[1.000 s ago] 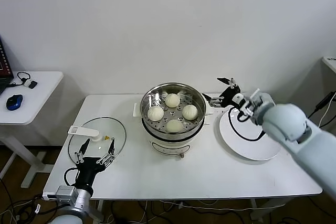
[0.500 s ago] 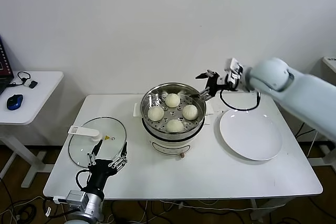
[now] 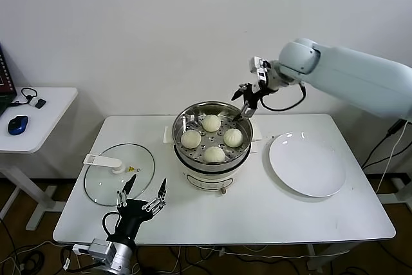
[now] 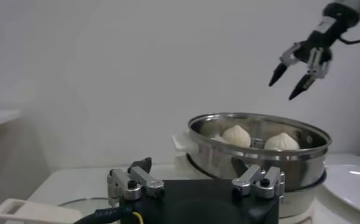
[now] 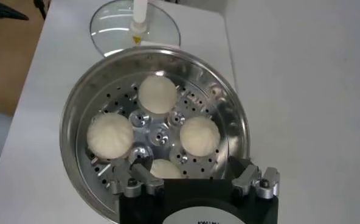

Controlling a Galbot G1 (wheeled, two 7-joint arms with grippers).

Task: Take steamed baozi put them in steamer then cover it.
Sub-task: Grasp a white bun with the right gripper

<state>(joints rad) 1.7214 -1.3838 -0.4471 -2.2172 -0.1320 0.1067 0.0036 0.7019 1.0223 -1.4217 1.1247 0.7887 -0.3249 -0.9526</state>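
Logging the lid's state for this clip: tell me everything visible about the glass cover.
The cover is a round clear glass lid with a metal rim, a long white handle and a small yellow sticker. It lies flat on the white table, on the robot's left of the steamer and apart from it, so the steamer is uncovered. Nothing grips it: the left claw hovers open by its near edge.

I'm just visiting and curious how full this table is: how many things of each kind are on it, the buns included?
baozi, all in the steamer: 4
steamer: 1
cover, lying on the table beside the steamer: 1
white plate, nothing on it: 1
Total: 7
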